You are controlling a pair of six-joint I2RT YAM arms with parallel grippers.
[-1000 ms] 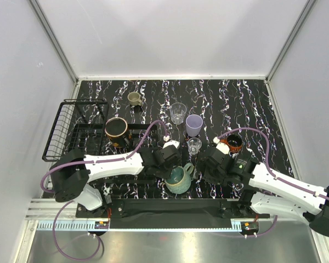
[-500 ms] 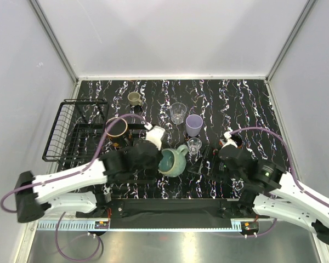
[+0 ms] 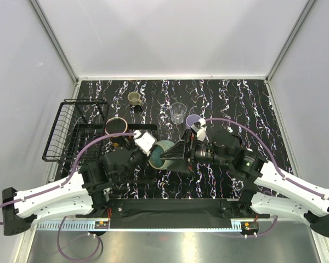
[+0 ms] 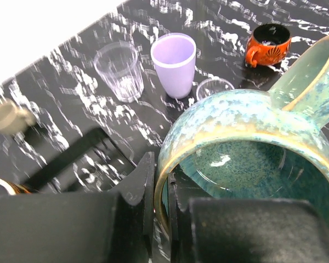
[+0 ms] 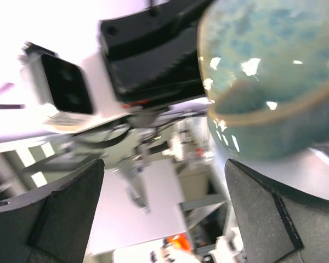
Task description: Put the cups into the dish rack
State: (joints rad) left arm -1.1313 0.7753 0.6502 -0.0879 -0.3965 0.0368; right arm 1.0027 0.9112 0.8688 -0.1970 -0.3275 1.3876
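- Top view: the teal glazed ceramic mug (image 3: 164,154) hangs above the black marbled worktop (image 3: 236,98) at centre frame. It is tipped on its side, its long axis running roughly left to right, mouth toward the left.
- The left hand (image 3: 153,156) is closed narrow on the mug's rim. The right hand (image 3: 179,153) stands wide just right of the mug, at its base end, and holds nothing.
- The black wire dish rack (image 3: 63,129) lies at the left edge, its tray reaching to beside the mug. A dark copper-rimmed mug (image 3: 116,127) already stands on its tray. The rack is on the left arm's side, so that arm looks the nearer carrier.
- Left wrist view: the left hand (image 4: 160,192) pinches the wall of the teal mug (image 4: 247,137), one finger inside and one outside. The mug's handle points to the upper right.
- Beyond it on the worktop stand a lavender plastic cup (image 4: 174,63), a clear ribbed glass (image 4: 119,70), a small clear glass (image 4: 214,87) and a red cup with a handle (image 4: 268,44).
- Right wrist view: the right hand (image 5: 164,203) is spread wide, its two dark fingers (image 5: 49,213) in the lower corners. The mug's rounded base (image 5: 263,76) fills the upper right, above the gap and not between the fingers; whether they touch it I cannot tell.
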